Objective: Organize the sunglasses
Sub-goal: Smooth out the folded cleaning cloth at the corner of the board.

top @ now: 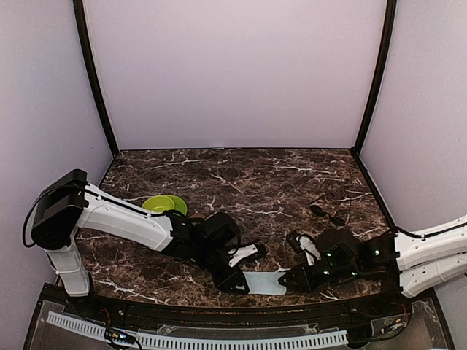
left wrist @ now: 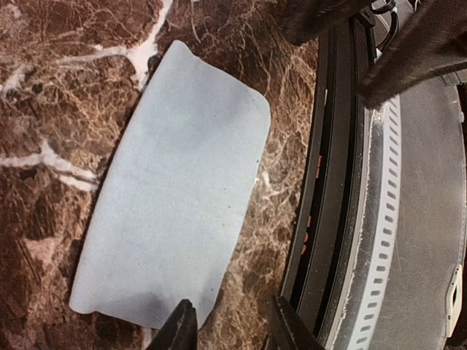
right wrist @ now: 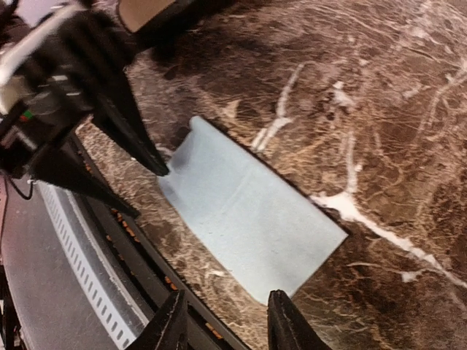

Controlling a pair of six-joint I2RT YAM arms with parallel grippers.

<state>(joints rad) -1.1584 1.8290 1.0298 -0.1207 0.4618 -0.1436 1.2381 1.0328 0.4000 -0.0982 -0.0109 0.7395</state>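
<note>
Left hand (left wrist: 226,329) and right hand (right wrist: 222,322) released, flanking blue cloth (left wrist: 175,189) (green dish (top: 164,204) behind); sunglasses (top: 325,214) far right.

Soft, even light on the dark table (top: 241,175); wrist views blur toward their top edges.

Both arms stretched low and inward, bringing their tips close together. The left gripper (left wrist: 230,332) and the right gripper (right wrist: 228,324) each pointed downward, jaws parted, holding nothing.

Lab test cell: blank walls (top: 233,73) w/ black posts (top: 95,80) box in marble table (top: 241,171). Slotted cable duct (left wrist: 377,240) runs just beside left fingers (left wrist: 182,328).
</note>
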